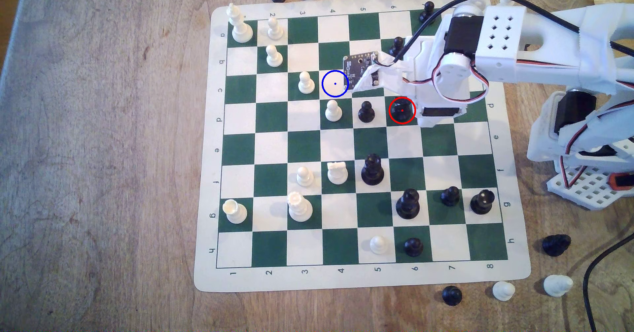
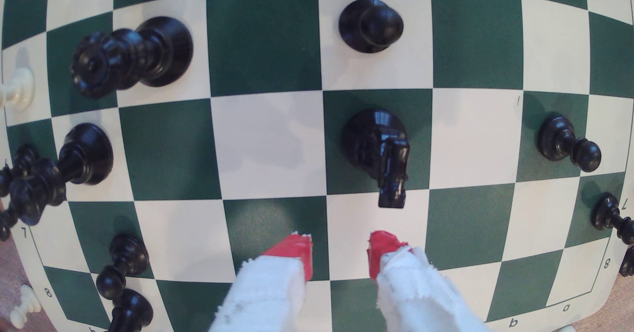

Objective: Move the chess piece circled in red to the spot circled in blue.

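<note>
We see gripper point(image 2: 339, 249) open, empty, short of knight point(image 2: 377, 150); risk: descending fingers clip angular head, toppling it toward pawn point(image 2: 370, 25).

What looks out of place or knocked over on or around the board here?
Two pieces stand upright on the table off the board's corner near the arm's base: a black piece and a white piece. On the board every visible piece stands upright, including the circled knight. The tool is open and empty.
</note>
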Motion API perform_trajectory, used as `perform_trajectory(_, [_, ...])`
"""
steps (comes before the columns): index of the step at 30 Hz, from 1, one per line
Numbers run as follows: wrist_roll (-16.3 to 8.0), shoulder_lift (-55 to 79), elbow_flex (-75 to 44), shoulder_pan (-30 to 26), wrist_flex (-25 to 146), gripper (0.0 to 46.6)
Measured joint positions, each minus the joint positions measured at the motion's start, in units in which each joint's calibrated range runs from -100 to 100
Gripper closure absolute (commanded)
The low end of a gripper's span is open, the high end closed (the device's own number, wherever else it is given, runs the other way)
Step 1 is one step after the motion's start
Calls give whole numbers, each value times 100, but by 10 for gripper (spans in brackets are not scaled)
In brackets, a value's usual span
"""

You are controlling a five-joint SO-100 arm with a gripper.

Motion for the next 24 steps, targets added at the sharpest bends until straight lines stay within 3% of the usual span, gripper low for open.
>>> perform_trajectory(8, [98, 0, 0, 265, -223, 358])
perform_trajectory(24, [98, 494, 0, 236, -940, 357])
